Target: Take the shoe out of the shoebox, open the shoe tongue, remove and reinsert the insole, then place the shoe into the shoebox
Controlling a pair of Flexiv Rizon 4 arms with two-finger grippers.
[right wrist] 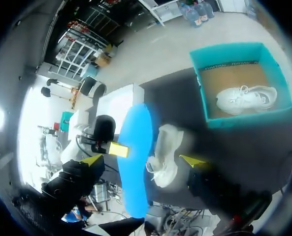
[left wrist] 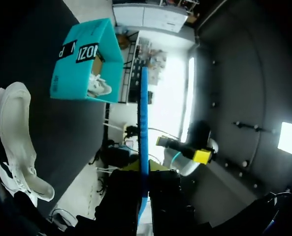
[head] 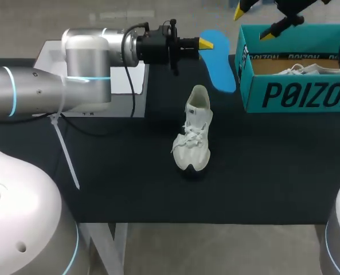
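The blue insole is clamped edge-on between the fingers of the left gripper and juts out ahead of it, above the black table. The white shoe is set on the table below and just beside the held insole, laces up, touched by neither gripper. The right gripper is held raised near the teal shoebox, its yellow-tipped fingers spread wide apart. A second white shoe is seen lying inside the shoebox, ahead of that gripper.
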